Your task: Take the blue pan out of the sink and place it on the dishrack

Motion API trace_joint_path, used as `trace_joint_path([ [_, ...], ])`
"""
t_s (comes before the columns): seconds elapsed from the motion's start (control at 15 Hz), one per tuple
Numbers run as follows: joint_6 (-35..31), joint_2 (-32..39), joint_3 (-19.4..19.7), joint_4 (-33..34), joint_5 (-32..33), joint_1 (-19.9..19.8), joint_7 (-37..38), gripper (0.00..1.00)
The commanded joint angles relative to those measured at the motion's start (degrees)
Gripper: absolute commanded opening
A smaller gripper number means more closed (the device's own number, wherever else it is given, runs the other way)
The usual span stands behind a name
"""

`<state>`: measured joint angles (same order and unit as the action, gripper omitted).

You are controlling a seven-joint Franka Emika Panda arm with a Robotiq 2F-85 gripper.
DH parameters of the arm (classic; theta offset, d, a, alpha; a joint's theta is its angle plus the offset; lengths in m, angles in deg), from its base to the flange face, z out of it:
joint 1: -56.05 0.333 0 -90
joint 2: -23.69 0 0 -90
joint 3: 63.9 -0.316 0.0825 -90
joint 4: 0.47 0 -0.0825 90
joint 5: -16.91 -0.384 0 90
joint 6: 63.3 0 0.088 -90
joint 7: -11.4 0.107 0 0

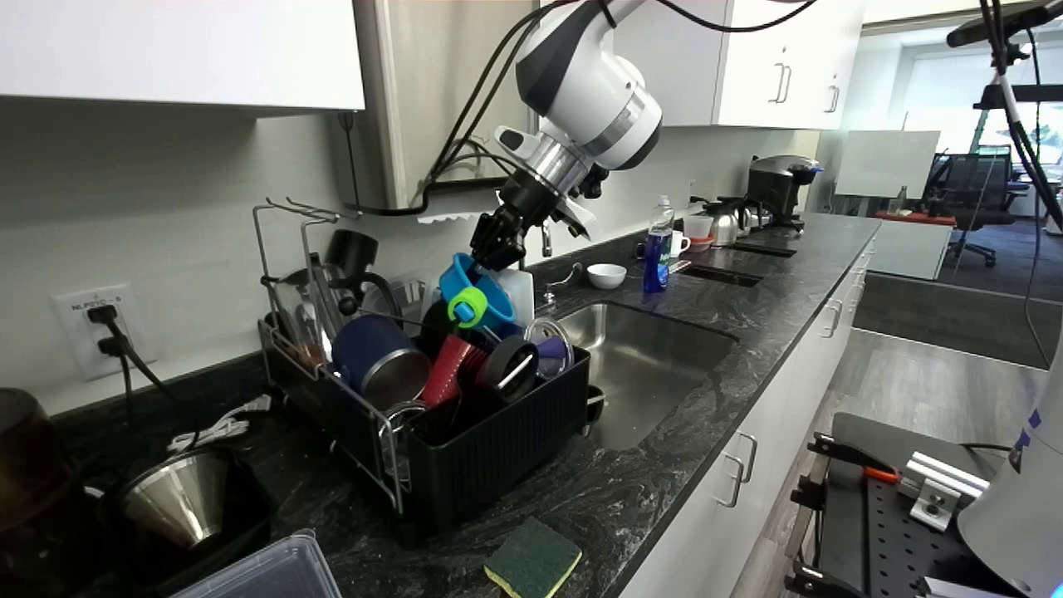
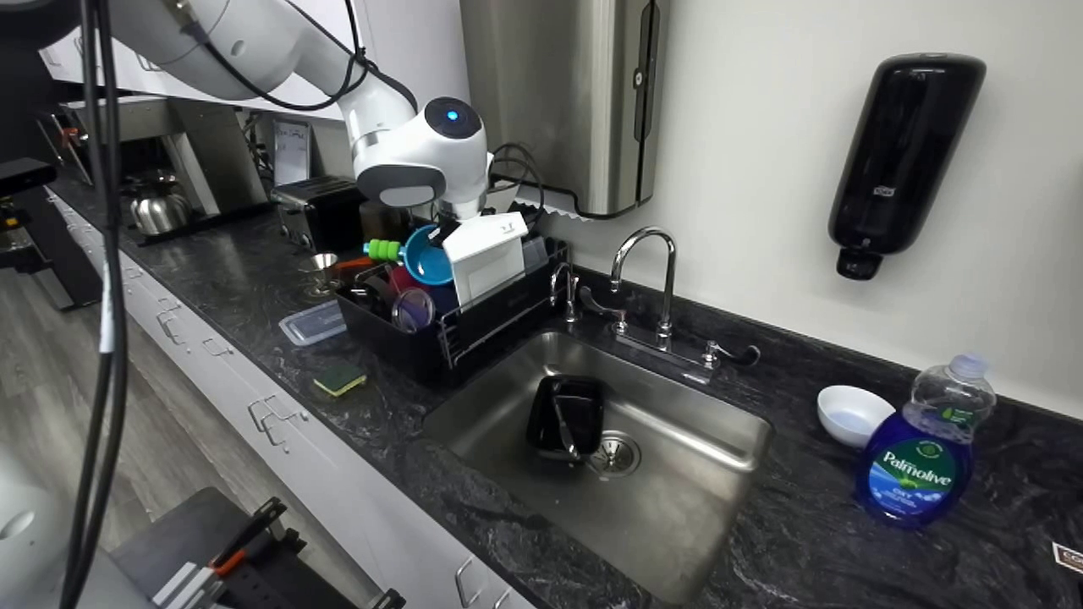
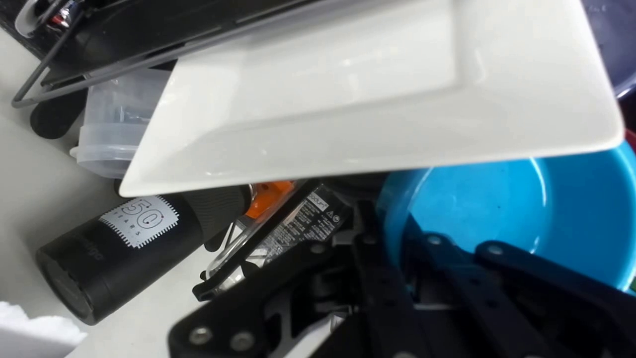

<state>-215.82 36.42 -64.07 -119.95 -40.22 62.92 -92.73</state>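
Note:
The round blue pan (image 1: pixel 490 303) with its green-tipped handle is tilted over the crowded dishrack (image 1: pixel 515 444), among the dishes. My gripper (image 1: pixel 484 264) reaches down from above, its jaws closed on the pan's rim. In the wrist view, the wall of the blue pan (image 3: pixel 477 204) passes between the dark fingers of my gripper (image 3: pixel 388 220). Dishes hide the pan's underside, so I cannot tell whether it rests on them. To the side lies the steel sink (image 2: pixel 677 482), with a black container (image 2: pixel 567 410) in it.
A white rectangular plate (image 3: pixel 348 114) stands right beside the pan and gripper. A black tumbler (image 3: pixel 144 243) is near the wall. The chrome tap (image 2: pixel 668 279) rises behind the sink. Under the pan is a red item (image 1: pixel 448 370). A sponge (image 1: pixel 536 558) lies in front.

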Motion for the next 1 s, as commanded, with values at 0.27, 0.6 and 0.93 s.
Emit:
trace_joint_path([
  [0.27, 0.87, -0.92, 0.29, -1.29, 1.77, 0.17, 0.79, 0.36],
  [0.6, 1.48, -1.80, 0.31, -2.95, 3.78, 0.38, 1.40, 0.71],
  [0.93, 2.20, -3.03, 0.22, -3.54, 4.34, 0.37, 1.43, 1.00],
])
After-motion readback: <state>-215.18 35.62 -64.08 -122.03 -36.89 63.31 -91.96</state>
